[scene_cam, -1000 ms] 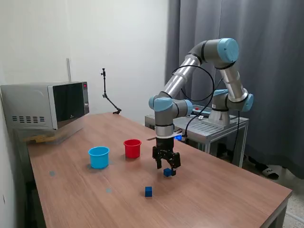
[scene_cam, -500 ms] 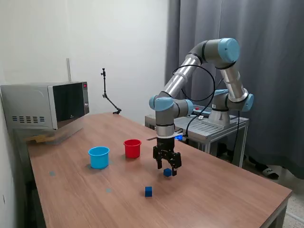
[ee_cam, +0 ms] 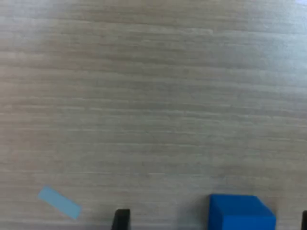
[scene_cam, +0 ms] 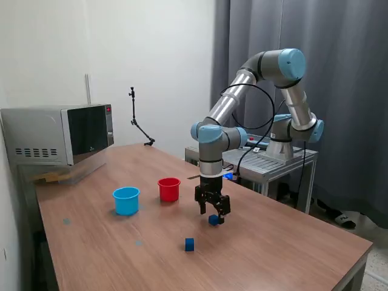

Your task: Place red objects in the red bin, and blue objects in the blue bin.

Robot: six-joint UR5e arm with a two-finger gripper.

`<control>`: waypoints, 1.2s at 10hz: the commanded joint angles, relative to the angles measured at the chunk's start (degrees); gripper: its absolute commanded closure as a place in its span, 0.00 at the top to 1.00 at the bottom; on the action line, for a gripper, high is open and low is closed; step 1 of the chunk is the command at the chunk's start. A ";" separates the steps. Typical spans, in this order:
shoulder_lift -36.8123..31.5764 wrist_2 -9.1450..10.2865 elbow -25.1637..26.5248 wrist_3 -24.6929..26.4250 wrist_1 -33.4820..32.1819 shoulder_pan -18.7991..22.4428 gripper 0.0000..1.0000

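table (scene_cam: 273, 242): wood-grain top, matt, smooth
blue cup (scene_cam: 126, 200): plastic, smooth, slight sheen
red cup (scene_cam: 169, 190): plastic, smooth, slight sheen
blue cubes (ee_cam: 241, 212): plain faces, matt
arm (scene_cam: 242, 85): silver metal tubes, glossy blue joint caps
microwave (scene_cam: 57, 133): grey metal casing, glossy dark door
curtain (scene_cam: 339, 73): grey cloth, matt
tape (ee_cam: 59, 202): pale blue, matt

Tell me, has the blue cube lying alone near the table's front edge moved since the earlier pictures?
No. The lone blue cube keeps its place relative to the blue cup.
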 commanded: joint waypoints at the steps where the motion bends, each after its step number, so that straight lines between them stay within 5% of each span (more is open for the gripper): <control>1: -0.09 -0.15 -0.08 0.01 0.02 -0.01 1.00; 12: -0.26 -0.06 -0.61 0.28 0.11 1.13 1.00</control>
